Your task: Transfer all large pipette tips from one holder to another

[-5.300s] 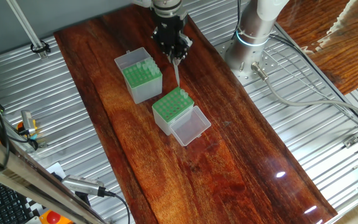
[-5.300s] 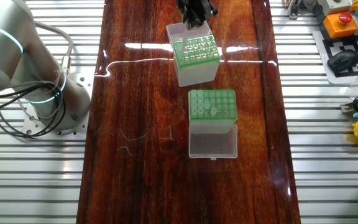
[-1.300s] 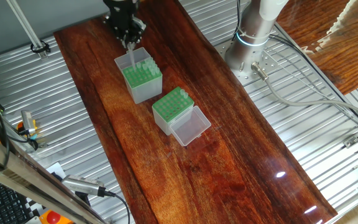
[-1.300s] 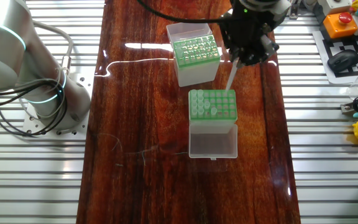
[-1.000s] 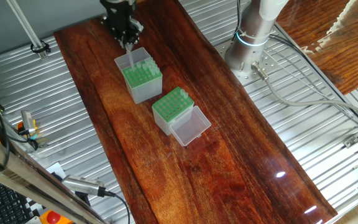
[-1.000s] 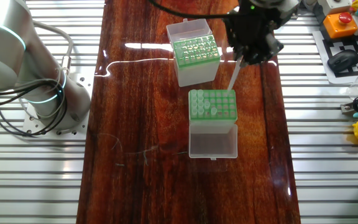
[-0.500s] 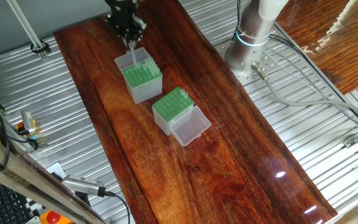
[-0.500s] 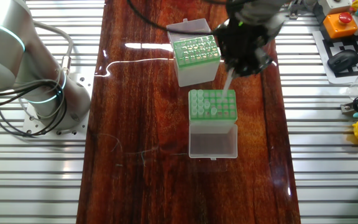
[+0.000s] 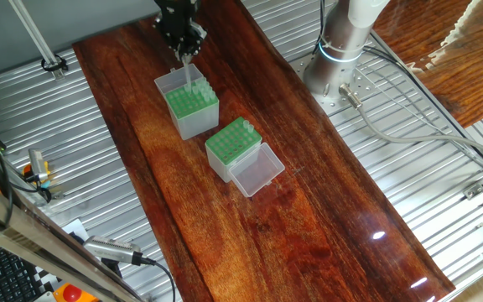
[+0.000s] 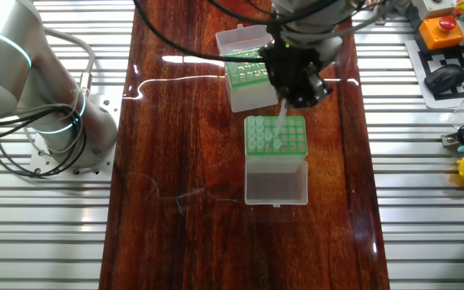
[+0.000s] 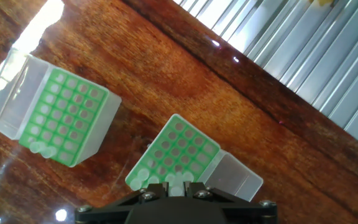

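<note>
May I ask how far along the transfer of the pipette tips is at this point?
It is partly done. A few seated tips already stand in one corner of the grey box. The gripper holds one pipette tip above that box, not yet seated. The remaining tips stand in the whitish box and have yet to be moved; their exact count is hard to make out.

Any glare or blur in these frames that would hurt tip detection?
One fixed view: glints on the table, clear of both boxes. The other fixed view: a reflection streak beside the grey-sided box, gripper slightly smeared. Hand view: blown-out patch at the top left corner, tips soft.
</note>
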Available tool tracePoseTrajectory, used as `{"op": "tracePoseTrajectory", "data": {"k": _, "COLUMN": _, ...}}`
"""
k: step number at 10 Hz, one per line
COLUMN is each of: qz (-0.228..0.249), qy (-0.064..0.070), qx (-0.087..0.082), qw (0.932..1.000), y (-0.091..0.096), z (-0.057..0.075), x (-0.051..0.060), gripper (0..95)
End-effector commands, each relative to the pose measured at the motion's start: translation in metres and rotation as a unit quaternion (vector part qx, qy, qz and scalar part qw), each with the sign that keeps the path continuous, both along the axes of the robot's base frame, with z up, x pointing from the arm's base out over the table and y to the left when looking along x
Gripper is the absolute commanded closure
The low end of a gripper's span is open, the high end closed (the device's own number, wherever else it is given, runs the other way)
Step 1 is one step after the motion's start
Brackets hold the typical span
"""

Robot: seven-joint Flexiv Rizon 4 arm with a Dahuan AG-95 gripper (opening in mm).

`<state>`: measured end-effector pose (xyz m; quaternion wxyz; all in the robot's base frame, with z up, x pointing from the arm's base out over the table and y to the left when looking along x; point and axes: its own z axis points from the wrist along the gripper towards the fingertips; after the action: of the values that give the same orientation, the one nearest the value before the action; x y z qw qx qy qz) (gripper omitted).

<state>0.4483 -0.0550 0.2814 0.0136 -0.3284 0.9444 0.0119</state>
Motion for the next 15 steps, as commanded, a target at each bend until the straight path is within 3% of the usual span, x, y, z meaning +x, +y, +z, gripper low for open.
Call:
{"op": "tracePoseTrajectory", "data": {"k": 1, "qz": 0.001, "qy": -0.005, "qx": -0.001, "qw": 1.0, "y": 0.0, "z": -0.002, "x": -0.003, "gripper": 95.0}}
{"op": "tracePoseTrajectory", "data": {"k": 8, "qz": 0.014, "qy": -0.019, "qx": 0.008, "qw": 0.9997, "y": 0.003, "z": -0.023, "x": 0.0, "gripper": 95.0}}
{"op": "tracePoseTrajectory", "data": {"k": 10, "qz": 0.016, "qy": -0.02, "qx": 0.012, "qw": 0.9996, "y": 0.003, "z": -0.027, "x": 0.0, "gripper": 57.0}}
{"op": "tracePoseTrajectory", "data": {"k": 14, "qz": 0.014, "qy": -0.021, "qx": 0.01, "qw": 0.9996, "y": 0.003, "z": -0.026, "x": 0.001, "gripper": 57.0}}
{"op": "tracePoseTrajectory", "data": {"k": 15, "qz": 0.01, "qy": -0.02, "qx": 0.008, "qw": 0.9997, "y": 0.003, "z": -0.022, "x": 0.001, "gripper": 76.0}}
